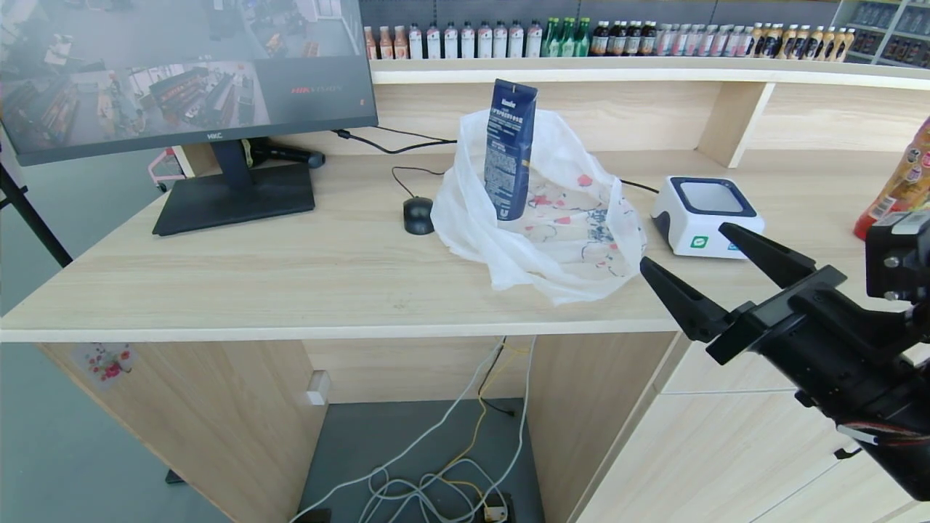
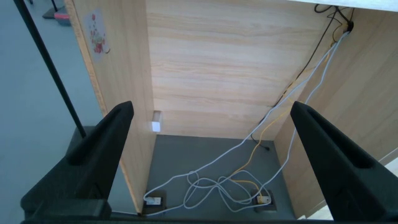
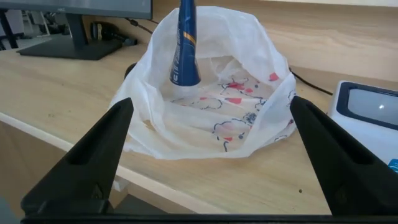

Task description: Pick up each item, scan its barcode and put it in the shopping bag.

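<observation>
One white shopping bag (image 1: 581,247) lay open on the counter (image 1: 290,276), with one blue pouch (image 1: 510,145) standing upright inside it. One mouse (image 1: 418,215) sat just beside the bag on the monitor's (image 1: 182,73) side, and one scanner (image 1: 705,214) stood near the bag's other side. The right gripper (image 1: 683,244) hung over the counter's front edge between bag and scanner, its fingers spread wide and empty. The left gripper (image 2: 211,106), fingers likewise wide apart and holding nothing, faced loose cables (image 2: 217,180) under the counter. One bottle (image 1: 897,181) at the far right was cut off by the frame and partly hidden behind the right arm. The bottles (image 1: 617,38) on the back shelf were too small to count.
</observation>
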`<state>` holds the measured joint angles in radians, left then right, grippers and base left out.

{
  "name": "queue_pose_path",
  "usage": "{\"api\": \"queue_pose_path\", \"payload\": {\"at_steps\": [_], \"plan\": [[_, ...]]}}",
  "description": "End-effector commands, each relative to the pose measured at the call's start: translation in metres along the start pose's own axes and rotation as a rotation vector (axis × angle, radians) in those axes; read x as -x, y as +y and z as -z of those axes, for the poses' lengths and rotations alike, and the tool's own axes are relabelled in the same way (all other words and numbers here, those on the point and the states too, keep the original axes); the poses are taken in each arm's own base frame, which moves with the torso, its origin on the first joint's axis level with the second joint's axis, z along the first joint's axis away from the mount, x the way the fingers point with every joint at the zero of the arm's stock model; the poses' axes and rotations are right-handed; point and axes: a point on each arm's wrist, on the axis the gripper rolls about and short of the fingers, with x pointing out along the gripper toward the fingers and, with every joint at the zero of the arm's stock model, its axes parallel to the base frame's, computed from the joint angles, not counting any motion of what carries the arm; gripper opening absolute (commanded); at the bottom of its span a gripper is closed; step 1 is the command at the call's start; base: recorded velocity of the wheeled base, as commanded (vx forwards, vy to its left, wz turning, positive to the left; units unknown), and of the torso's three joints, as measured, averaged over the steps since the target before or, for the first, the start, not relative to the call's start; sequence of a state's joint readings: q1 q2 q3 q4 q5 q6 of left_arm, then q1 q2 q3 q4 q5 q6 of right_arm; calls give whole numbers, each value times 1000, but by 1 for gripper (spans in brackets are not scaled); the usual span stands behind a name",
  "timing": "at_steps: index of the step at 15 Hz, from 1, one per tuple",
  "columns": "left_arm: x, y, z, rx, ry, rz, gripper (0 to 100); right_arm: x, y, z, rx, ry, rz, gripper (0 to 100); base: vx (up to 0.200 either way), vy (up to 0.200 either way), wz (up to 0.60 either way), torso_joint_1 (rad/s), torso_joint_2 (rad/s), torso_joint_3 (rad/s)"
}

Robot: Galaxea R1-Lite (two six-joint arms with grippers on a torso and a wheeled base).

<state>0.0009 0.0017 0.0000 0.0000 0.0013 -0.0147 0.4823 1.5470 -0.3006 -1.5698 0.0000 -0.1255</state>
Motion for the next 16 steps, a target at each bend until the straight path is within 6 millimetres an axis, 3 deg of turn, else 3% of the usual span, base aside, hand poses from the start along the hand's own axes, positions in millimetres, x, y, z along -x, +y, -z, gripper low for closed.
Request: {"api": "queue_pose_path", "payload": {"at_steps": [1, 6, 16], "plan": [[0, 0, 0, -1, 0, -1, 100, 1, -1, 0, -1, 1, 6, 100, 0, 0, 0, 0, 0, 0], [0, 0, 0, -2, 0, 1, 100, -3, -3, 1, 0, 1, 14, 100, 0, 0, 0, 0, 0, 0], [0, 0, 0, 4, 0, -1, 100, -7, -4, 0, 1, -10, 18, 100, 0, -200, 0, 4, 1, 3]]}}
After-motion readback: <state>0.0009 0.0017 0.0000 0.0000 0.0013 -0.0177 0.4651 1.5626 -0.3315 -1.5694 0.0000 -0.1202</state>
